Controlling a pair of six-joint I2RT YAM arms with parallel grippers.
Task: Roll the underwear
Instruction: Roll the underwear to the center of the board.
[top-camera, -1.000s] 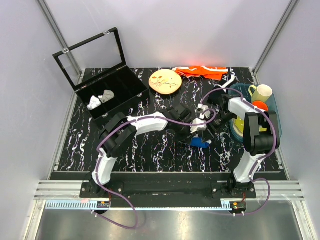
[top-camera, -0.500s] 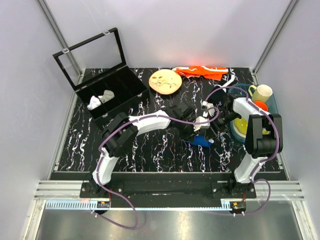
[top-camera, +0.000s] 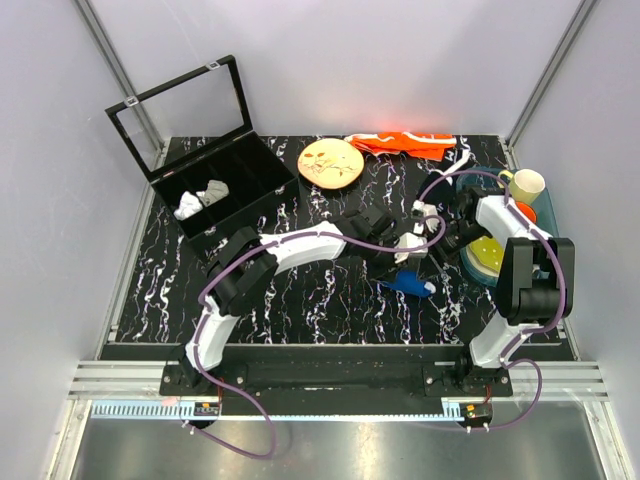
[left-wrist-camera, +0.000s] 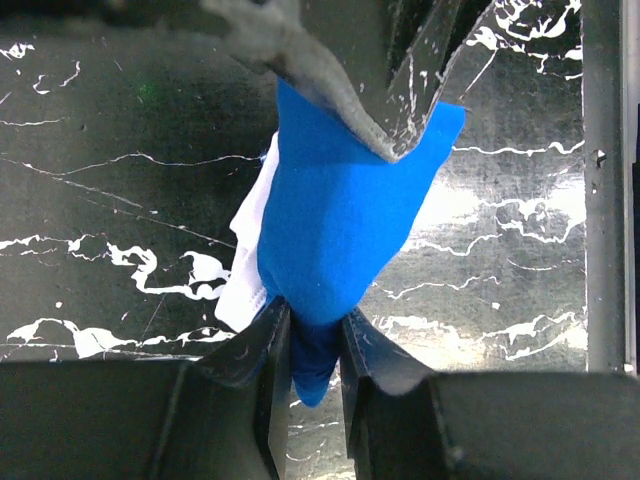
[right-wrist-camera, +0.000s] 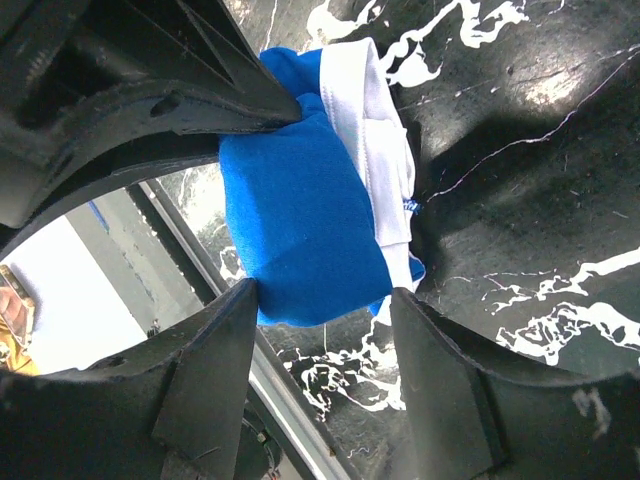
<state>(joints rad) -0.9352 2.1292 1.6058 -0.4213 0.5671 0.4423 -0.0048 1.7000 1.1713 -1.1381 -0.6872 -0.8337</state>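
Observation:
The underwear (top-camera: 410, 284) is a bunched royal-blue bundle with a white waistband edge, at the centre-right of the black marbled table. In the left wrist view my left gripper (left-wrist-camera: 315, 315) is shut on the lower tip of the blue fabric (left-wrist-camera: 335, 215). It reaches in from the left in the top view (top-camera: 392, 258). My right gripper (right-wrist-camera: 325, 292) is open. Its fingers straddle the bundle's end (right-wrist-camera: 300, 235), and the left finger touches the cloth. In the top view it sits just right of the bundle (top-camera: 433, 254).
A black compartment box (top-camera: 235, 170) with a raised lid holds small white cloth pieces (top-camera: 200, 198) at the back left. A wooden plate (top-camera: 331, 163) and an orange cloth (top-camera: 405, 143) lie at the back. A teal tray (top-camera: 548, 215) with a cup (top-camera: 527, 183) and a yellow dish stands on the right.
Both grippers and the blue bundle have shifted a little to the right. The bundle now lies lower and more stretched out between them.

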